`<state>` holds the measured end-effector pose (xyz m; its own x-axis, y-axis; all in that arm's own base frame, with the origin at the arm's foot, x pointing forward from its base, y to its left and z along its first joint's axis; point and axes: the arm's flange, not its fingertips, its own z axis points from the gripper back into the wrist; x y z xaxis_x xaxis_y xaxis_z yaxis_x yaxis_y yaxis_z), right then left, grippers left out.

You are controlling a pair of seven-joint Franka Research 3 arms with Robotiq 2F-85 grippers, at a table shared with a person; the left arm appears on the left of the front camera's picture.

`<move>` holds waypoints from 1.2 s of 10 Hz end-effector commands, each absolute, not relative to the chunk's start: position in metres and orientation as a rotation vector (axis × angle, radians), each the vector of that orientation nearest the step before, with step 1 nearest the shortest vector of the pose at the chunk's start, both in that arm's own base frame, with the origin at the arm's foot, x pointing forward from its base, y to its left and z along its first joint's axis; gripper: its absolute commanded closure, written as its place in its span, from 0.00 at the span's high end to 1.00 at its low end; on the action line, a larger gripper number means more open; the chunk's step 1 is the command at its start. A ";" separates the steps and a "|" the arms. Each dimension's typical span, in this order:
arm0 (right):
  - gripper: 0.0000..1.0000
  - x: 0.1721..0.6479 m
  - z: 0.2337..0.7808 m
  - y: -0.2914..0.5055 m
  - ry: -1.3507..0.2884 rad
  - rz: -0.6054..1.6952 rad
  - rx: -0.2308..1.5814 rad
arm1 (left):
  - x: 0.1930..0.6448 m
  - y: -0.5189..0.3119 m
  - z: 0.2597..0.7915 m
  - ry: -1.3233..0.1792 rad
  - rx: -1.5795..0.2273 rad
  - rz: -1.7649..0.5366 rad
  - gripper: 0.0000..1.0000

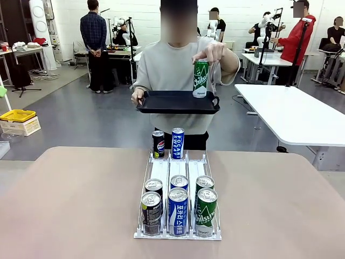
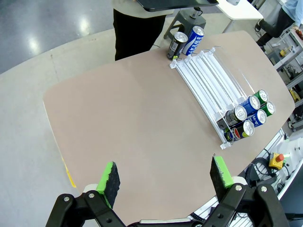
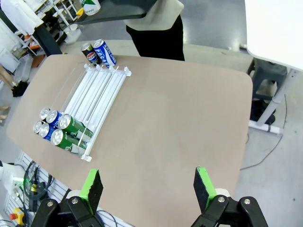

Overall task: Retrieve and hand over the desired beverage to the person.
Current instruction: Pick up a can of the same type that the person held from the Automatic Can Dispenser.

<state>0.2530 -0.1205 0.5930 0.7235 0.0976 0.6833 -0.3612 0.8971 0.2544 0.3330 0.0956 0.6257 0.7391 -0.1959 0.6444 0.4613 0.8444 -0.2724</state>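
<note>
**Near field.** Left gripper (image 2: 164, 174) and right gripper (image 3: 147, 182), each black with green pads, hover above the robot's edge of the beige rounded table (image 1: 81, 205). Both have their jaws spread wide with nothing between them.

**Middle field.** A white three-lane can rack (image 1: 160, 171) has its lanes running from the robot towards the person. Six cans stand at its near end in two rows. The lane on the robot's right carries the front green Chilsung can (image 1: 205, 211), with a second green can (image 1: 205, 183) directly behind it. Both are upright, long axis vertical, tab ends up, and the front can's lettering faces the robot. Past the rack's far end, a black cola can (image 1: 158, 144) and a blue Pocari can (image 1: 177, 143) stand side by side on the table.

**Far field.** The person (image 1: 161, 65), in a light grey sweatshirt, holds a black rectangular tray (image 1: 167, 102) level. A raised hand (image 1: 215, 52) grips the top of a matching green can (image 1: 200, 79) standing on the tray.

**Reading.** Green appears to be the drink wanted. From the right gripper the green lane lies ahead and to its left, on the rack's nearer side. From the left gripper it lies beyond the other two lanes. The right arm is therefore better placed, with its jaws set across the upright can's width.
</note>
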 end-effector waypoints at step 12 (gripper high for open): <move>1.00 0.254 0.591 -0.120 -0.721 0.275 0.402 | 0.336 0.097 0.626 -0.661 -0.444 -0.379 1.00</move>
